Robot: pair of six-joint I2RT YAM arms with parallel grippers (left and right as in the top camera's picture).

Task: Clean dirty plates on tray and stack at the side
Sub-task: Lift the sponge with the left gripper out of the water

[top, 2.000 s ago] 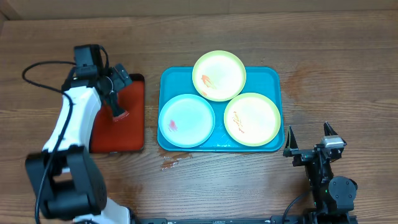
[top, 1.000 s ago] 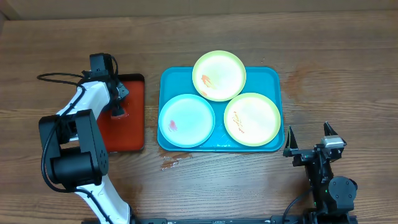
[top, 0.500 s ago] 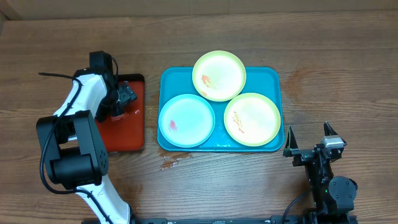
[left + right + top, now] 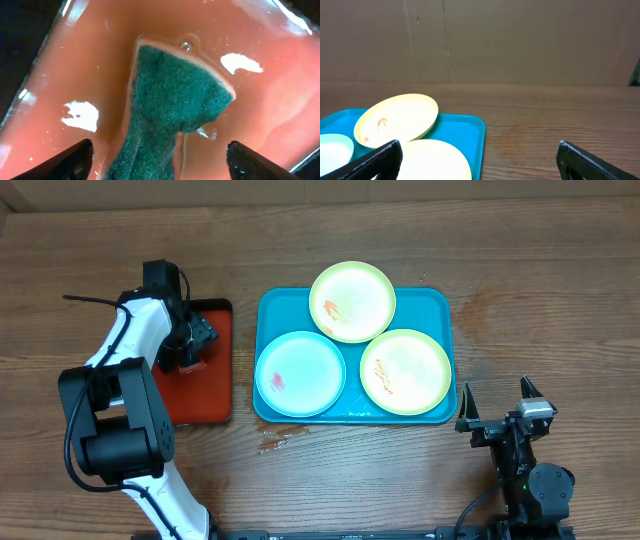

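Three plates lie on the turquoise tray (image 4: 432, 303): a yellow-green one (image 4: 352, 301) at the back, a yellow-green one (image 4: 405, 371) at the front right, and a blue-white one (image 4: 300, 373) at the front left. All have red-orange smears. My left gripper (image 4: 190, 348) is open over the red tray, its fingers (image 4: 157, 161) either side of a green sponge (image 4: 175, 100) lying in the wet tray. My right gripper (image 4: 497, 406) is open and empty just right of the turquoise tray's front corner; its view shows the tray (image 4: 470, 130) and the back plate (image 4: 395, 120).
The red tray (image 4: 205, 395) with a black rim lies left of the turquoise tray. A few reddish smears (image 4: 280, 442) mark the wooden table in front of the turquoise tray. A cardboard wall stands behind the table.
My left arm has swung in and come down over the sponge on the red tray, then settled. The plates and the right arm have not moved.
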